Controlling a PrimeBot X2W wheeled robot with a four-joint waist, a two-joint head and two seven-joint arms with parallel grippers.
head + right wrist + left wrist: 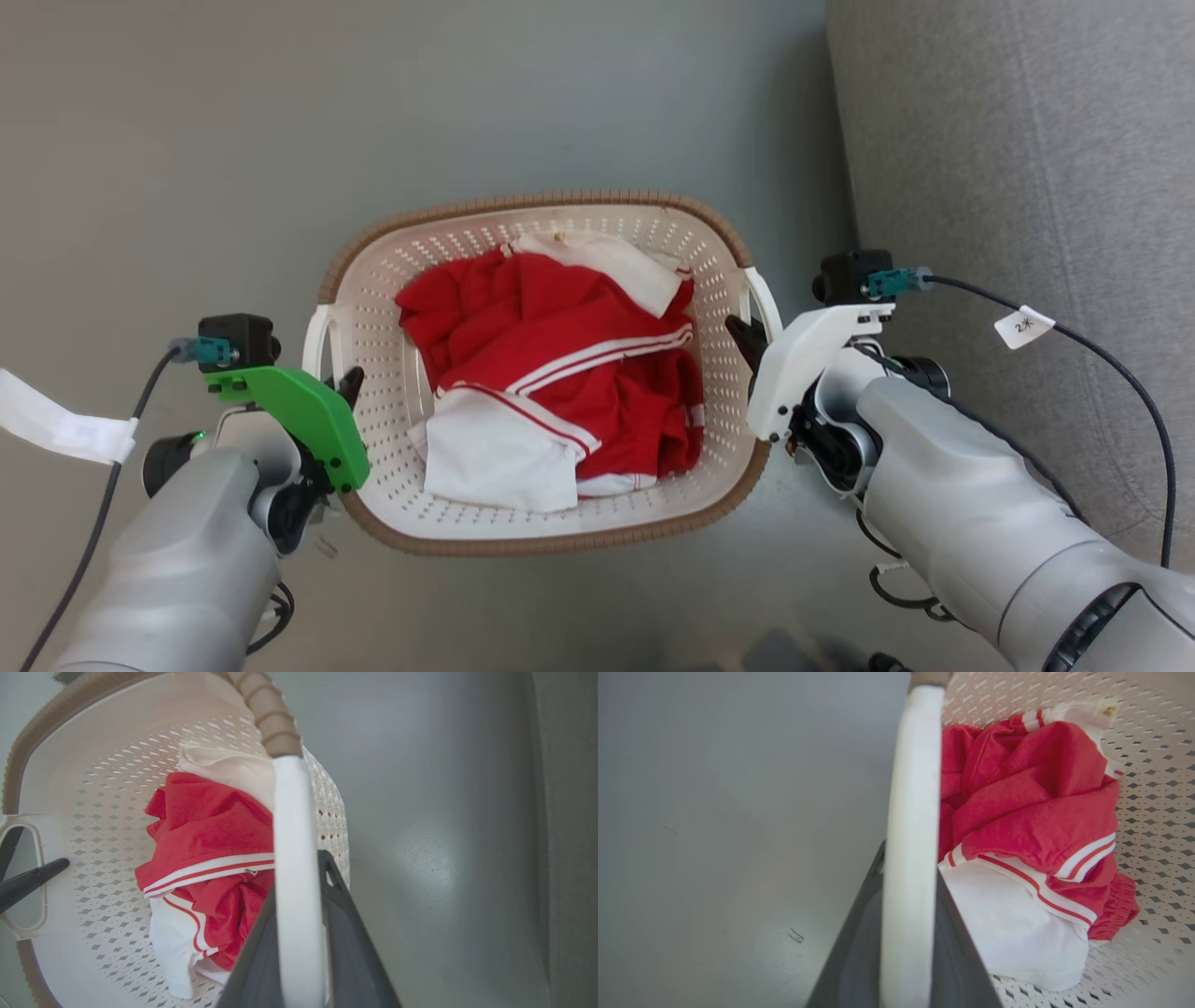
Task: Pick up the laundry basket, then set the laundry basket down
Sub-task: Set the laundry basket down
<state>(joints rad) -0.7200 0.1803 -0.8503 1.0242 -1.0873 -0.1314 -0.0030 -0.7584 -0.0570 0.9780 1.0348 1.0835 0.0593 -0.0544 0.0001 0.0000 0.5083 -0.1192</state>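
The laundry basket, cream perforated plastic with a brown woven-look rim, sits in the middle of the head view with red and white clothes inside. My left gripper is at its left white handle. In the left wrist view that handle runs between the dark fingers, gripper shut on it. My right gripper is at the right handle. In the right wrist view its gripper is shut around that handle. I cannot tell whether the basket rests on the floor.
Smooth grey floor lies around the basket. A grey upholstered piece of furniture stands close on the right, beside my right arm. Cables with white tags hang from both wrists.
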